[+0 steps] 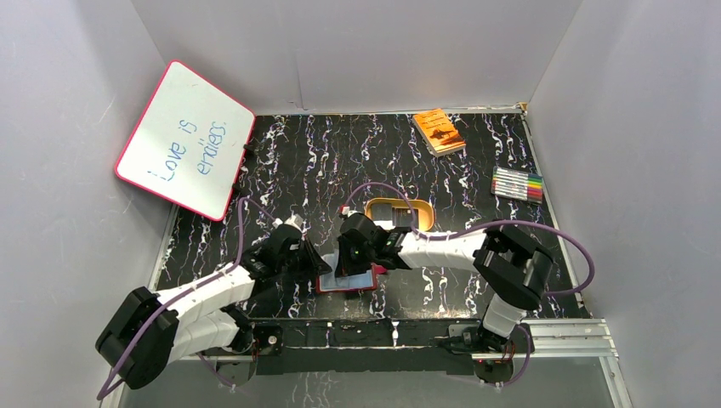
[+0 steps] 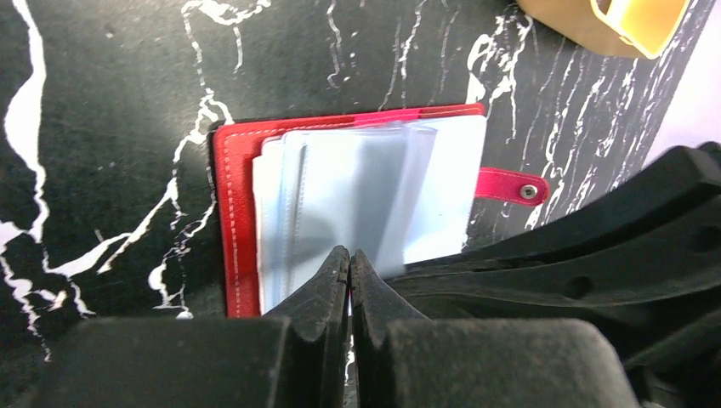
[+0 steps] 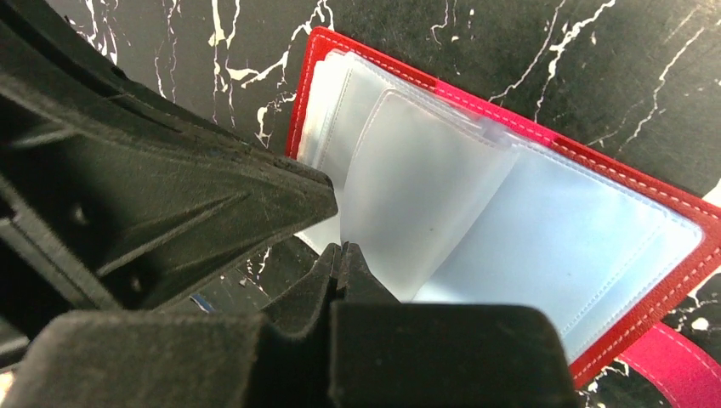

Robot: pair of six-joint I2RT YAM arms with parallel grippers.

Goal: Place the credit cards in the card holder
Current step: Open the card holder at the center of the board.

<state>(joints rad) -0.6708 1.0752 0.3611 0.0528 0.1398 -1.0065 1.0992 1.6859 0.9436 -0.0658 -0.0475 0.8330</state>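
The card holder (image 1: pixel 361 286) lies open near the table's front edge, red with clear sleeves (image 2: pixel 366 195); its snap tab (image 2: pixel 510 185) points right. My left gripper (image 2: pixel 349 255) is shut, its tips over the sleeves at the holder's near edge; it sits at the holder's left side in the top view (image 1: pixel 321 265). My right gripper (image 3: pixel 341 248) is shut on the corner of one raised clear sleeve (image 3: pixel 417 187); it sits over the holder in the top view (image 1: pixel 349 265). Dark credit cards (image 1: pixel 389 212) lie in the gold oval tray (image 1: pixel 421 218). No card shows in the sleeves.
The tray's rim shows at the top right of the left wrist view (image 2: pixel 587 30). A whiteboard (image 1: pixel 185 140) leans at the back left. An orange book (image 1: pixel 439 131) and a set of markers (image 1: pixel 517 184) lie at the back right. Grey walls enclose the table.
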